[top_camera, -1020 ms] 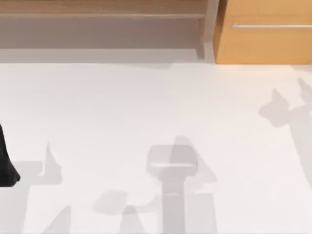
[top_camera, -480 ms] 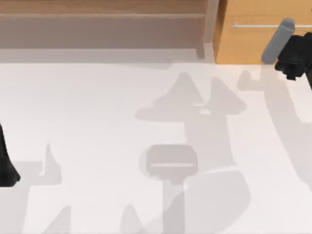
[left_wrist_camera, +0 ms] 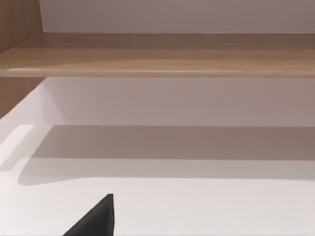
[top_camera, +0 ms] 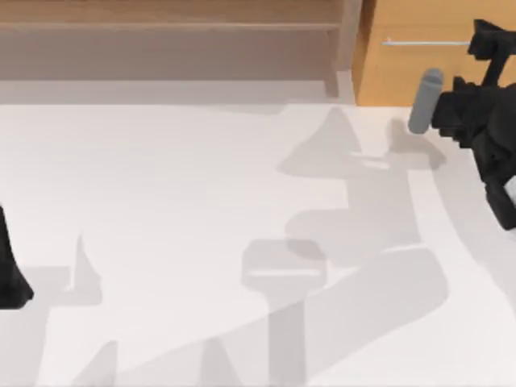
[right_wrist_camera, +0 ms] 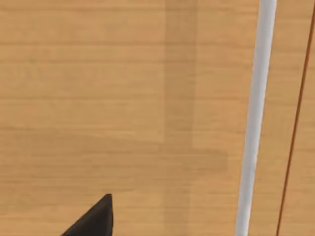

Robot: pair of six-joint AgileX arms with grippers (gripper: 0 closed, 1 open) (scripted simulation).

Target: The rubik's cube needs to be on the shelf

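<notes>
Right gripper (top_camera: 484,40) is hovering before the cabinet (top_camera: 435,72) handle (right_wrist_camera: 253,118); jaws' state indiscernible. Left arm (top_camera: 10,274) is sitting parked at the table's (top_camera: 201,201) left edge.

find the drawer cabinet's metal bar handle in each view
Top view: metal bar handle, thin line on the drawer cabinet at upper right, beside the right gripper.
Left wrist view: faces the shelf instead.
Right wrist view: handle, close.
Shared landmark: cabinet front.

Bright, even light; soft table (top_camera: 161,177) shadows
</notes>
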